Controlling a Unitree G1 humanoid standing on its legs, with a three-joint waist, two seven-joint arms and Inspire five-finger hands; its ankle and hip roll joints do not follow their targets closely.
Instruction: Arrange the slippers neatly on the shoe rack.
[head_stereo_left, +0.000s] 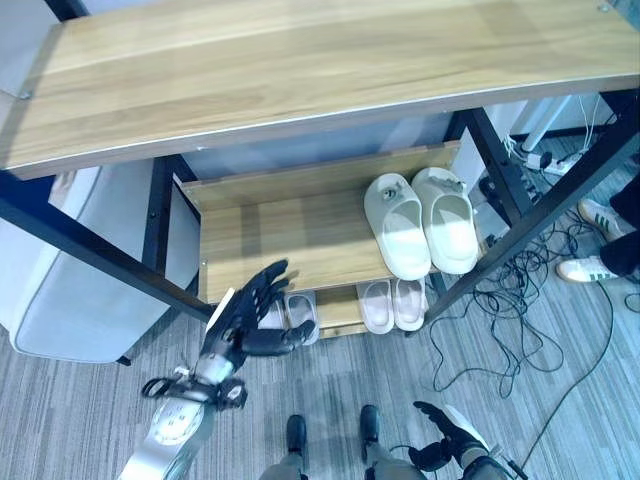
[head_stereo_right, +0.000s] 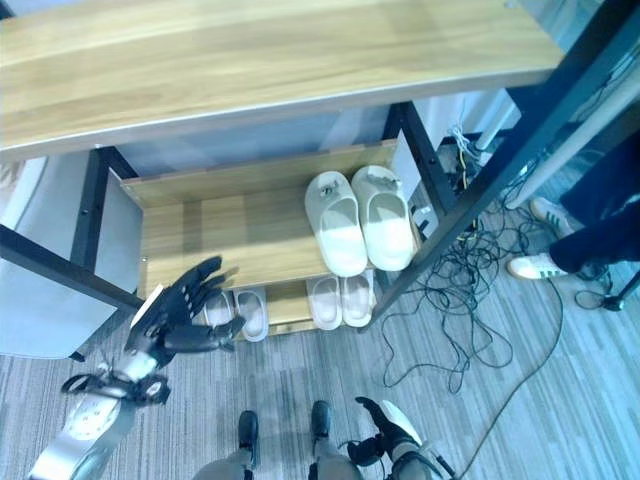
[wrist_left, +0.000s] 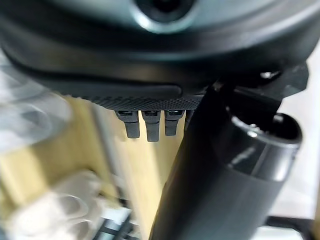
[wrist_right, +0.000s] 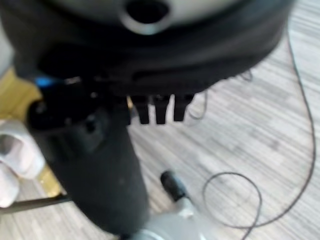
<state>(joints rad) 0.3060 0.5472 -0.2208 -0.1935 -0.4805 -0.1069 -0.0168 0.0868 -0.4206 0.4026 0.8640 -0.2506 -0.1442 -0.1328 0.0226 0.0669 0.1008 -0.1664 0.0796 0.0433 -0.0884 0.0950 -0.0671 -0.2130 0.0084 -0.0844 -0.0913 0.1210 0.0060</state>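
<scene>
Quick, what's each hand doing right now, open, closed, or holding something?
Left hand: open, fingers spread, holding nothing, in front of the rack.
Right hand: beside the robot's legs, fingers relaxed, open, holding nothing.

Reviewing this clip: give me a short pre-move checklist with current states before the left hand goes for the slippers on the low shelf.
1. Left hand open, holding nothing: ok.
2. Left hand in front of the bottom-shelf left pair: ok.
3. That pair fully visible: not ok, the hand partly covers it.
4. White pair side by side on the middle shelf: ok.
5. Bottom-shelf right pair side by side: ok.
6. Right hand away from the rack: ok.
</scene>
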